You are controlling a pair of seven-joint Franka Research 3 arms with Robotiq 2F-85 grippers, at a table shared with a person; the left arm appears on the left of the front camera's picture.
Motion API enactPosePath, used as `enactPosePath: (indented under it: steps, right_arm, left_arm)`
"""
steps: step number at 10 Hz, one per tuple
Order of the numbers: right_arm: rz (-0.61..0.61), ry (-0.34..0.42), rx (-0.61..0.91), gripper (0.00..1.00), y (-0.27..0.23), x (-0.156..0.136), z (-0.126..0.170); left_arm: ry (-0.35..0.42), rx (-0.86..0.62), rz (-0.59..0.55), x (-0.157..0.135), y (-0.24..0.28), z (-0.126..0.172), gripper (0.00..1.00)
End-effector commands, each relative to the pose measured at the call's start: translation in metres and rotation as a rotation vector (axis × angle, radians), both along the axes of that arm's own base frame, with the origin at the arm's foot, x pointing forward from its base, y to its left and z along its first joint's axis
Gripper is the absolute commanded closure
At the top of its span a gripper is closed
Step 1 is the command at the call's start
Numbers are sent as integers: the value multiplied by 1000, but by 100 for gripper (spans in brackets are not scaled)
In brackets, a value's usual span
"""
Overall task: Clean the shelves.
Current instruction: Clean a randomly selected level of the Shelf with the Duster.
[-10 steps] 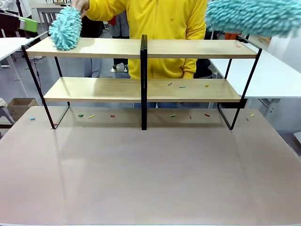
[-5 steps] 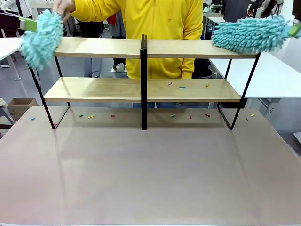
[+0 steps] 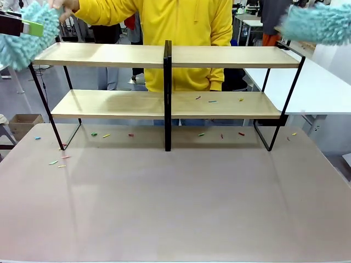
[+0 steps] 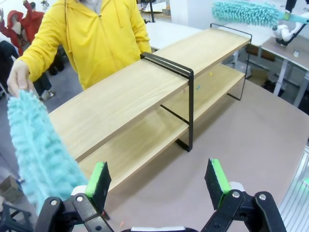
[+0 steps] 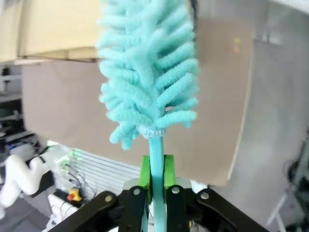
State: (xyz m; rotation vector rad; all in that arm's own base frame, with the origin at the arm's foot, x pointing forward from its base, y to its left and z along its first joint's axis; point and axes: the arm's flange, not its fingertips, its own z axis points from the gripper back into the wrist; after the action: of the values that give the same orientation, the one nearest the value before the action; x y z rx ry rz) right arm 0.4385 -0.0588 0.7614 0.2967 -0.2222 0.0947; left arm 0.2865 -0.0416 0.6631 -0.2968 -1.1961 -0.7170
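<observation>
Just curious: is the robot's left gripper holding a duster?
No, the left gripper stands open and empty; the person's hand holds that duster.

One set of jaws wide, the other clamped.
The left gripper, at ten o'clock in the front view, holds its pads apart and empty; the right gripper pinches a duster pointing toward nine o'clock.

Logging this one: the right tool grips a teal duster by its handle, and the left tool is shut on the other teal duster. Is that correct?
Not quite. The left tool is open with nothing between its pads. The other teal duster is held by the person's hand, as the left wrist view shows. The right tool does grip a teal duster by its handle.
</observation>
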Motion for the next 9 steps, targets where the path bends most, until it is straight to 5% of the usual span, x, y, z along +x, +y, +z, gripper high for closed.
enactPosePath:
  steps: [1,5,9]
  right_arm:
    - [159,-21,178,88,-10,-7,-26]
    - [349,-90,402,88,-31,-21,-18]
    - [935,-160,600,88,-64,-85,26]
  left_arm:
    - [5,-2,9,-1,-2,-1,0]
    - [5,-2,9,-1,-2,-1,0]
    - [5,-2,9,-1,-2,-1,0]
